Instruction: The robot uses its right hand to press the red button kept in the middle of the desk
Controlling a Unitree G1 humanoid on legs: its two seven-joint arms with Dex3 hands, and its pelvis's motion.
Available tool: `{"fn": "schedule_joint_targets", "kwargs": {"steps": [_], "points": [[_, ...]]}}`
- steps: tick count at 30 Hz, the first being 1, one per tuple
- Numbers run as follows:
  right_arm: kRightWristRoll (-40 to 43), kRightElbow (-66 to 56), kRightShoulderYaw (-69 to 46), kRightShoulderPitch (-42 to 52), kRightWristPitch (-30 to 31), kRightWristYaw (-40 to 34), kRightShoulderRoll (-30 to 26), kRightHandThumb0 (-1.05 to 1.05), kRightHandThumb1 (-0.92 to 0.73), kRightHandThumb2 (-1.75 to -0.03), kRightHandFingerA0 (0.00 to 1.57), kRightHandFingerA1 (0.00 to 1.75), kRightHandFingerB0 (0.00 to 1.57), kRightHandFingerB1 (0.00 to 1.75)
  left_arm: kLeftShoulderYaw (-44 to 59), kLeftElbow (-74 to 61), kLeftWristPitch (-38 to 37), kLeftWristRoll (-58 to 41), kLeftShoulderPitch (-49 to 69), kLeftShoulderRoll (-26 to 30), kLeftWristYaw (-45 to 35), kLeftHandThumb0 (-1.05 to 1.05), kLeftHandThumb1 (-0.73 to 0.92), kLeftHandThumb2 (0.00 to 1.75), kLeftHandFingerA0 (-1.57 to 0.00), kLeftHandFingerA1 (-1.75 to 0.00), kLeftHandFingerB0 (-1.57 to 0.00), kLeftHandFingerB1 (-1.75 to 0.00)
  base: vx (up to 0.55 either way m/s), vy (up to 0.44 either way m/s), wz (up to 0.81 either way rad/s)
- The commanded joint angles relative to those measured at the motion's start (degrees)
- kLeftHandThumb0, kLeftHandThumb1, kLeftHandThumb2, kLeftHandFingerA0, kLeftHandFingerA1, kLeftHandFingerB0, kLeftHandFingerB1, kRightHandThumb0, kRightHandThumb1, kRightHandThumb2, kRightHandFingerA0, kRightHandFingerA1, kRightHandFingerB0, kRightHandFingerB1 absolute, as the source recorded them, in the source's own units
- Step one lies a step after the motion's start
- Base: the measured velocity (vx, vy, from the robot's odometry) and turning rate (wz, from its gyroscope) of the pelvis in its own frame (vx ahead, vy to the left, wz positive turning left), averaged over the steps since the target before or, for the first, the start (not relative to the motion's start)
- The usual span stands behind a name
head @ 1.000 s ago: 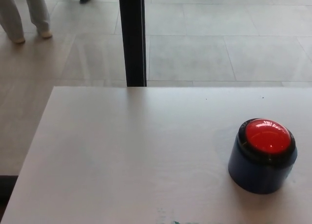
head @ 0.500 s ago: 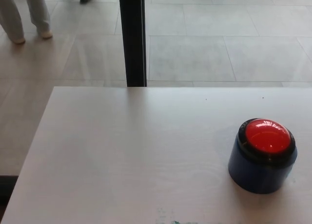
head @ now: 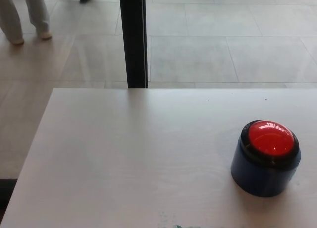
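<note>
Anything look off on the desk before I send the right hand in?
Nothing is damaged or spilled. The red button sits upright in its dark blue housing, though toward the desk's right side rather than its middle. Faint greenish marks show at the near edge. Neither hand is in view.

And there's the red button (head: 271, 138), a glossy dome catching a bright glint of light on its top. It's ringed by a black collar and seated in a squat, dark blue round housing that stands upright, flat on the pale desk (head: 138, 158). It sits toward the desk's right side, nearer the front edge than the back, with bare wood-grain surface all around it. Nothing is touching the dome; it stands proud and unpressed.
</note>
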Motion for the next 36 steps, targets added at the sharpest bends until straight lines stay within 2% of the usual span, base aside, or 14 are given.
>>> {"fn": "schedule_joint_targets", "kwargs": {"steps": [1, 7, 11, 12, 13, 14, 19, 25, 30, 32, 33, 34, 35, 36], "points": [[-1.32, -0.07, 0.69, -0.19, -1.1, -1.43, -0.79, -0.23, -0.52, -1.0, 0.99, 1.34, 0.8, 0.69, 0.06, 0.06, 0.52, 0.66, -0.32, 1.17, 0.54, -0.39, 0.65, 0.59, -0.91, -0.77, -0.76, -0.56, 0.0, 0.0, 0.0], [-0.62, -1.14, 1.26, 0.73, 0.8, 0.14, -1.02, -0.44, -0.6, -0.66, 1.0, 1.37, 0.74, 0.81, 0.8, 0.0, 2.12, -0.08, -0.42, 1.45, -0.38, -0.39, 0.66, 0.59, -0.85, -0.75, -0.75, -0.57, 0.0, 0.0, 0.0], [0.06, -1.11, 1.51, 0.28, 2.98, 0.65, -1.61, -0.43, -0.66, -0.62, 0.99, 1.32, 0.68, 0.66, 2.22, -0.05, 3.22, -1.14, -1.08, 1.33, -0.56, -0.4, 0.63, 0.58, -0.82, -0.74, -0.76, -0.61, 0.0, 0.0, 0.0], [-0.2, -1.26, 2.22, 0.62, 3.15, 1.81, -1.84, -0.55, -0.65, -0.59, 0.95, 1.1, 0.5, 0.56, 2.42, -0.78, 2.54, -1.33, -0.58, 1.22, -2.46, -0.53, 0.64, 0.59, -0.56, -0.65, -0.56, -0.53, 0.0, 0.0, 0.0], [-0.14, -1.41, 2.19, 0.81, 3.24, 1.83, -1.93, -0.55, -0.65, -0.59, 0.95, 1.1, 0.5, 0.56, 2.49, -0.82, 2.57, -1.21, -0.52, 1.12, -2.5, -0.53, 0.64, 0.59, -0.56, -0.65, -0.56, -0.53, 0.0, 0.0, 0.0], [-0.25, -3.43, 2.84, 1.45, 4.47, 1.79, -1.66, -0.63, -0.66, -0.6, 0.92, 0.96, 0.34, 0.49, 3.04, -1.15, 3.43, -1.83, -0.6, 1.19, -3.37, -0.59, 0.64, 0.59, -0.41, -0.56, -0.36, -0.42, 0.0, 0.0, 0.0], [0.71, -4.41, 3.76, 2.31, 6.6, 4.73, -2.46, -0.62, -0.69, -0.61, 0.54, 0.91, 0.32, 0.43, 3.6, -1.06, 3.47, -2.31, -0.16, 1.38, -7.2, -0.71, 0.63, 0.6, -0.18, -0.48, -0.25, -0.36, 0.0, 0.0, 0.0], [0.7, -4.44, 3.34, 2.19, 9.45, 3.35, -2.37, -0.56, -0.73, -0.59, 0.22, 0.95, 0.16, 0.59, 4.6, -1.34, 4.45, -3.05, 0.6, 1.39, -8.92, -0.68, 0.68, 0.6, -0.16, -0.45, -0.18, -0.33, 0.0, 0.0, 0.0], [2.37, -4.41, -0.29, 1.86, 13.34, -1.13, -1.46, -0.49, -0.75, -0.6, 0.26, 0.88, 0.08, 0.5, 3.49, -1.0, 4.39, -1.64, 1.85, 1.69, -8.61, -0.7, 0.7, 0.6, -0.17, -0.46, -0.19, -0.32, 0.0, 0.0, 0.0], [1.84, 1.23, -1.33, -0.18, 11.39, -1.76, -2.55, -0.48, -0.72, -0.61, 0.36, 1.07, 0.06, 0.36, 4.35, -1.26, 4.74, -2.63, 1.71, 1.44, -8.46, -0.68, 0.7, 0.6, -0.17, -0.48, -0.19, -0.34, 0.0, 0.0, 0.0], [1.7, 4.89, -1.78, -1.36, 9.62, -1.01, -3.31, -0.56, -0.59, -0.9, 0.49, 0.93, 0.04, 0.51, 4.31, -1.11, 4.5, -2.46, 1.69, 1.38, -8.41, -0.7, 0.68, 0.6, -0.18, -0.49, -0.2, -0.34, 0.0, 0.0, 0.0], [1.42, 5.88, -1.74, -1.84, 9.07, -1.03, -3.47, -0.59, -0.58, -0.91, 0.48, 0.89, 0.09, 0.53, 5.14, -1.12, 4.81, -3.28, 1.32, 1.26, -8.38, -0.69, 0.67, 0.6, -0.17, -0.48, -0.2, -0.32, 0.0, 0.0, 0.0], [1.08, 4.57, -1.38, -1.29, 7.91, -0.55, -2.98, -0.6, -0.7, -0.6, 0.36, 1.02, 0.19, 0.56, 5.19, -0.82, 4.67, -3.2, 1.1, 1.24, -8.82, -0.72, 0.69, 0.61, -0.13, -0.47, -0.16, -0.3, 0.0, 0.0, 0.0], [1.08, 4.02, -1.26, -1.11, 7.51, -0.31, -2.76, -0.62, -0.71, -0.6, 0.33, 1.04, 0.18, 0.57, 5.58, -1.05, 4.97, -3.69, 1.12, 1.28, -10.17, -0.74, 0.7, 0.62, -0.07, -0.47, -0.1, -0.27, 0.0, 0.0, 0.0]]}}
